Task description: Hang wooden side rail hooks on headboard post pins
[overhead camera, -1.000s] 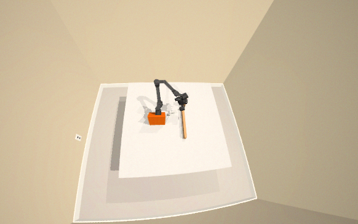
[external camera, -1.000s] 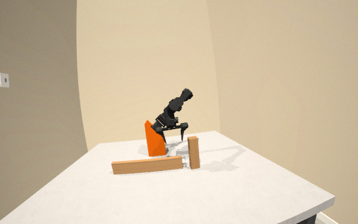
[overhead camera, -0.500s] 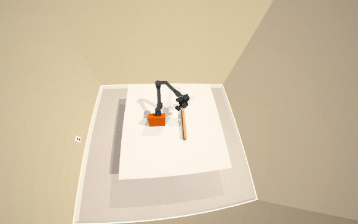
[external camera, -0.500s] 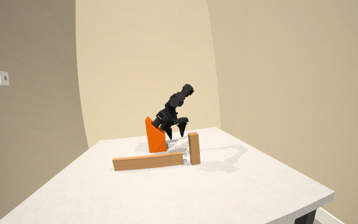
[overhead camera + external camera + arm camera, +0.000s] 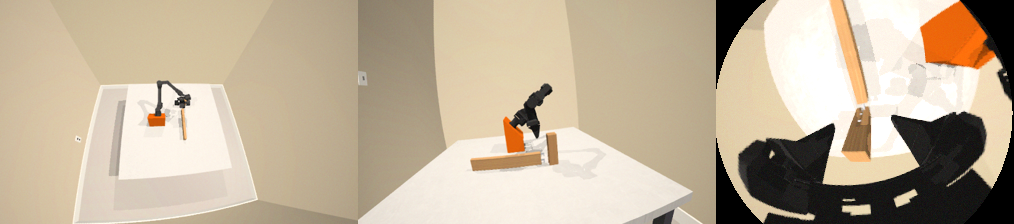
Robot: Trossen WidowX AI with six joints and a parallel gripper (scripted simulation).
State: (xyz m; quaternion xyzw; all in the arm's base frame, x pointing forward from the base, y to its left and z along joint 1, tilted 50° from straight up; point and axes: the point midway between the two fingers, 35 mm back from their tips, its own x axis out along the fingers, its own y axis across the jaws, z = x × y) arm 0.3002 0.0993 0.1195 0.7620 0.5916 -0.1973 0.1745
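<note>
The wooden side rail (image 5: 184, 126) (image 5: 505, 161) (image 5: 847, 46) lies long across the table, its far end on the table top. Its steel hooks (image 5: 543, 157) (image 5: 860, 112) point at the upright headboard post (image 5: 552, 148) (image 5: 857, 141). The pins inside the slot are too small to see. My gripper (image 5: 182, 103) (image 5: 536, 132) (image 5: 864, 124) is open and empty. It hangs above the post's top, clear of the rail and the post. In the wrist view its two fingers stand on either side of the post's top.
The arm's orange base (image 5: 156, 120) (image 5: 513, 136) (image 5: 956, 32) stands on the white table (image 5: 172, 160) (image 5: 604, 184) just left of the post. The table's edge runs along the right and near side in the exterior view.
</note>
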